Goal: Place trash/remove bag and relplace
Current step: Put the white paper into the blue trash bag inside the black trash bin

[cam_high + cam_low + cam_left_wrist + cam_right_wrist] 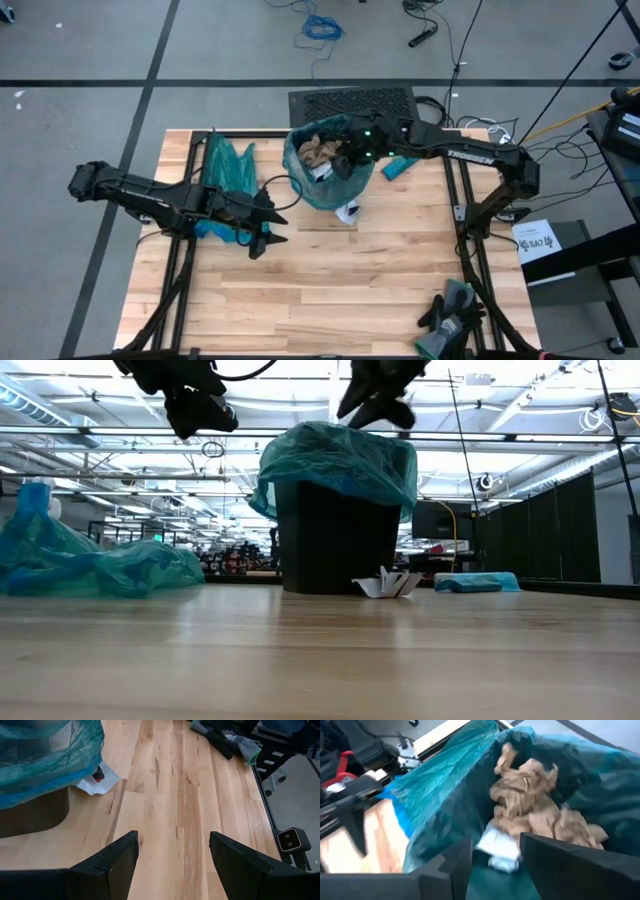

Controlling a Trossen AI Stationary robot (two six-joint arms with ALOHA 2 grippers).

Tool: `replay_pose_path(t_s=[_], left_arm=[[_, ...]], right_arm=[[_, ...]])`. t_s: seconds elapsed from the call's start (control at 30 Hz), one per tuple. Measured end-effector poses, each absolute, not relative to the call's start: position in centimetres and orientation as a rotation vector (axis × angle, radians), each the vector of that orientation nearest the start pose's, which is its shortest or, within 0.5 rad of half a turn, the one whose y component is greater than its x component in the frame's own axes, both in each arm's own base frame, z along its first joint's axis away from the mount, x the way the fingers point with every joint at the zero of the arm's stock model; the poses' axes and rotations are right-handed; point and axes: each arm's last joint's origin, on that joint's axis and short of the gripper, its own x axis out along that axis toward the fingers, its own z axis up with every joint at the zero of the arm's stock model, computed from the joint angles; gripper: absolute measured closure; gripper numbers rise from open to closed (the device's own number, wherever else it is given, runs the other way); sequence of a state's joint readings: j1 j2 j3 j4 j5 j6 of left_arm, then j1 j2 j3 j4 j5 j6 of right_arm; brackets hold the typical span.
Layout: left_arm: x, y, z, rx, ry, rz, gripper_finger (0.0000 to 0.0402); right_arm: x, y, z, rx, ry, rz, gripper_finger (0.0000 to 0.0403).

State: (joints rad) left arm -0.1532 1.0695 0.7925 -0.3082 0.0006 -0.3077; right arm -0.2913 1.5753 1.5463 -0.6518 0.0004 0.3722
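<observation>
A black bin (pixel 335 540) lined with a teal bag (pixel 300 165) stands on the table's far middle. Inside it lie crumpled brown paper (pixel 535 805) and a white wrapper (pixel 497 851). My right gripper (pixel 350 160) hangs open over the bin's right rim, and its fingers (pixel 545 865) stand above the trash and hold nothing. My left gripper (pixel 268 225) is open and empty above the table, left and near of the bin. One white scrap (pixel 347 212) lies on the table against the bin's near side and also shows in the left wrist view (pixel 97 777).
A spare teal bag (pixel 225 165) lies crumpled on the table left of the bin. A light-blue pack (pixel 397 167) lies right of the bin. Dark gloves (pixel 455 312) lie at the near right corner. Bare wood (pixel 330 290) spreads across the near half.
</observation>
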Motion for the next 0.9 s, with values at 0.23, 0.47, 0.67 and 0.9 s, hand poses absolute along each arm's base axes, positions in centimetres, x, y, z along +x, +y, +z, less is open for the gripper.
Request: replay_pose_path(t_s=[0.23, 0.47, 0.67, 0.9], left_arm=[[22.3, -3.4, 27.2, -0.254, 0.602, -0.058, 0.0157], [22.3, -3.4, 27.2, -0.253, 0.602, -0.058, 0.0157], [22.3, -3.4, 27.2, -0.253, 0.602, -0.058, 0.0157], [22.3, -3.4, 27.2, -0.254, 0.601, -0.058, 0.0157]], right_arm=[[27.7, -8.2, 38.8, 0.514, 0.669, -0.465, 0.0243], [23.1, -5.0, 39.4, 0.562, 0.814, -0.652, 0.0255], [21.7, -2.0, 36.7, 0.602, 0.861, -0.74, 0.0257], [21.3, 0.9, 27.5, 0.827, 0.784, -0.735, 0.0257]])
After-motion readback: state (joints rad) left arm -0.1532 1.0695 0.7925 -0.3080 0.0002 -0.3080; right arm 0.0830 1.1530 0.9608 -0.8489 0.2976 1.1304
